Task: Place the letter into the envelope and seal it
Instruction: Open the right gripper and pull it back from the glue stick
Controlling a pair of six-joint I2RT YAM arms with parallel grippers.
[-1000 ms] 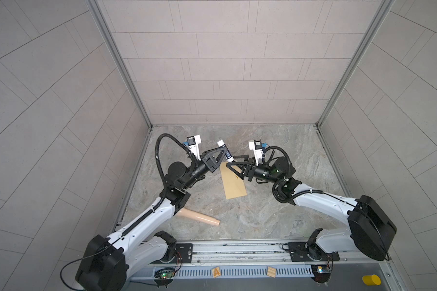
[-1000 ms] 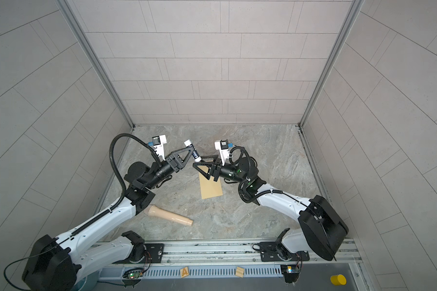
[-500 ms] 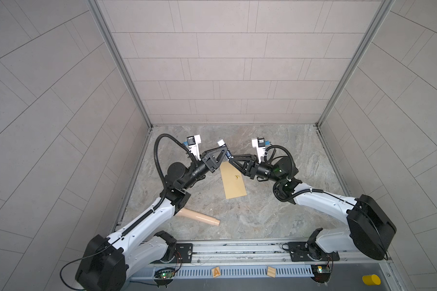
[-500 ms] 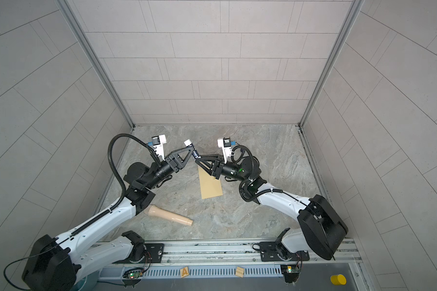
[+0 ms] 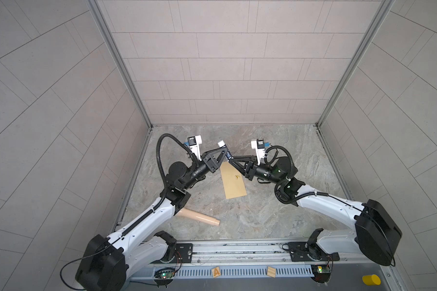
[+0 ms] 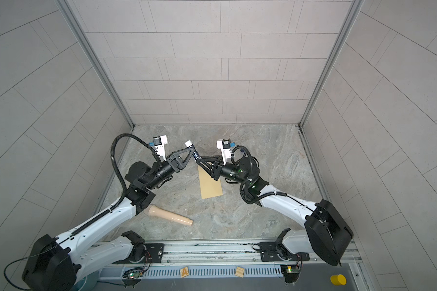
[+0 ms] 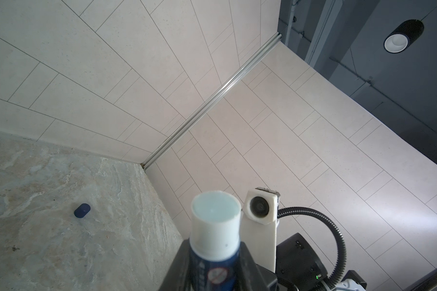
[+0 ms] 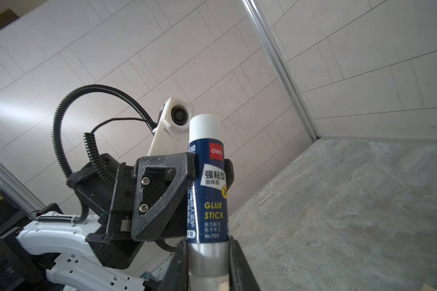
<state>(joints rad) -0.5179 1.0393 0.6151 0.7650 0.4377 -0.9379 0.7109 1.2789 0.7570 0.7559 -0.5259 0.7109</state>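
Stereo head: high above my left pincer point(image 5: 225, 154) and right pincer point(image 5: 231, 159), back over the base side, pitched steeply down. Both top views frame nearly the same scene from far off: floor point(image 5: 262, 214), three walls point(image 5: 225, 75), both pincers small mid-frame. Left wrist cam point(image 8: 178, 116): mounted just behind my left pincer point(image 7: 213, 252), looks out along the fingers, tilted up; the glue stick point(image 7: 213, 226) sits very close. Right wrist cam point(image 7: 259, 206): same mounting behind my right pincer point(image 8: 208, 249), tilted up, equally close. The wrist views face each other: each shows the other's lens, and both share the glue stick.
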